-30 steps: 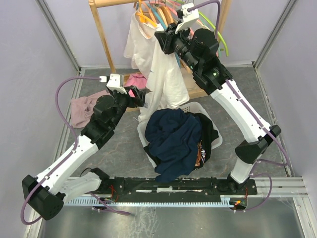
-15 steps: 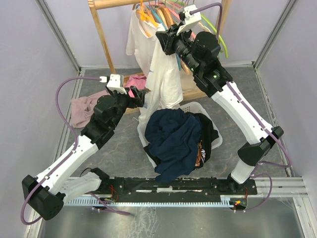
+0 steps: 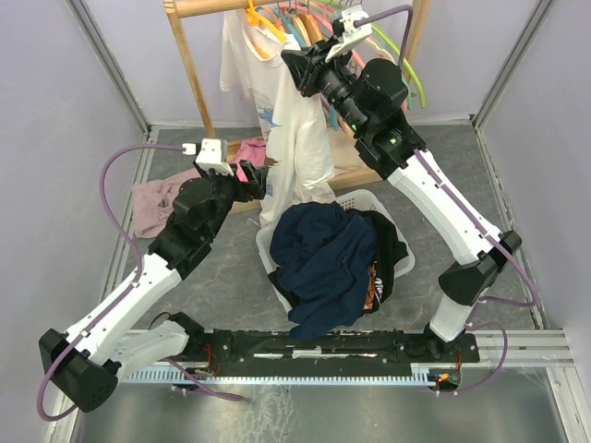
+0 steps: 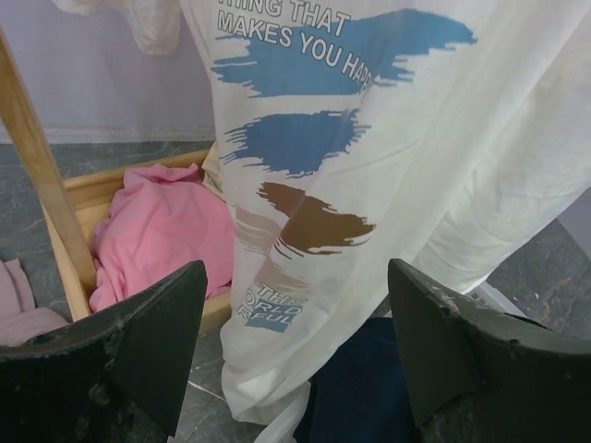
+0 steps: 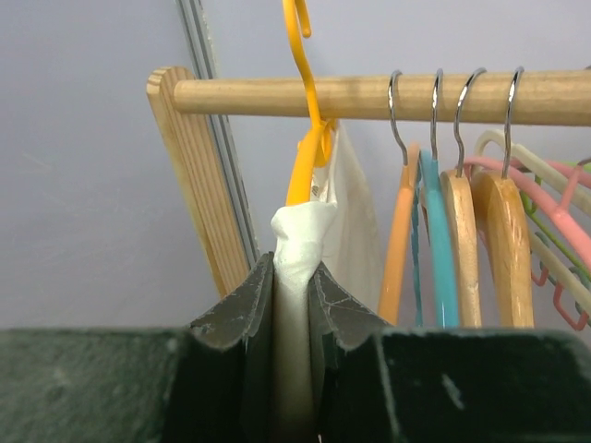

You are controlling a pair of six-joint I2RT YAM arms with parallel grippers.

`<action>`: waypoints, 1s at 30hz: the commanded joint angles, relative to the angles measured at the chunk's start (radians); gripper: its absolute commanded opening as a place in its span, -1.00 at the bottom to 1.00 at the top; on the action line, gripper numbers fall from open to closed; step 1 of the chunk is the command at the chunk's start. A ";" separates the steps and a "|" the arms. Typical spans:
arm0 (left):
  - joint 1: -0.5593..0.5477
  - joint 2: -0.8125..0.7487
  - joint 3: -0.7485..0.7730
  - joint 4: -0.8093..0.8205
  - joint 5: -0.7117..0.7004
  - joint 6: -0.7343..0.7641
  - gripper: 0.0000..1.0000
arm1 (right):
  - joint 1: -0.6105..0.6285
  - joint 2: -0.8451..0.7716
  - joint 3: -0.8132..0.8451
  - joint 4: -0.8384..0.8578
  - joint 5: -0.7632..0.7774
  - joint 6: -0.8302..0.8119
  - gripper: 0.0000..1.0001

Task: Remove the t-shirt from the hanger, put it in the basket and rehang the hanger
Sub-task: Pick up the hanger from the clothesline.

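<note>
A white t-shirt (image 3: pixel 297 138) with blue and brown print hangs from an orange hanger (image 3: pixel 261 20) on the wooden rail. My right gripper (image 3: pixel 292 66) is up at the shirt's shoulder, shut on a bunched fold of white fabric (image 5: pixel 297 242) just below the orange hanger (image 5: pixel 306 152). My left gripper (image 3: pixel 261 180) is open beside the shirt's lower part. In the left wrist view the printed front of the t-shirt (image 4: pixel 369 185) fills the space beyond the open left gripper (image 4: pixel 295 272), and nothing sits between the fingers.
Several more hangers (image 5: pixel 462 231) crowd the rail (image 5: pixel 369 94) to the right. A white basket (image 3: pixel 402 263) of dark clothes stands under the shirt. Pink cloth (image 4: pixel 157 231) lies on the rack's base and a mauve one (image 3: pixel 157 203) on the floor. The rack's post (image 3: pixel 189 65) stands left.
My right gripper has moved left and slightly up with the shirt fabric, swinging the shirt and its orange hanger left along the rail. The left arm has barely shifted.
</note>
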State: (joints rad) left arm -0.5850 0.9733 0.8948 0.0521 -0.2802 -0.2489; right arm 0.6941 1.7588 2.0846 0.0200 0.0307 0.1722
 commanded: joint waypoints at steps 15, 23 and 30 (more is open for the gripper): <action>-0.003 0.098 0.247 0.061 0.024 0.025 0.71 | 0.007 -0.583 -0.525 0.179 -0.059 -0.046 -0.97; -0.004 0.174 0.375 0.134 0.111 0.018 0.72 | 0.007 -0.834 -0.703 0.124 -0.033 -0.098 -0.97; -0.003 0.259 0.527 0.188 0.298 -0.043 0.72 | 0.008 -0.945 -0.817 0.123 -0.015 -0.106 -0.97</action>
State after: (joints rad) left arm -0.5846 1.2034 1.3273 0.1413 -0.1219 -0.2489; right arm 0.6987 0.8490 1.2934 0.0631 -0.0071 0.0963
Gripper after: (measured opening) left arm 0.856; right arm 0.234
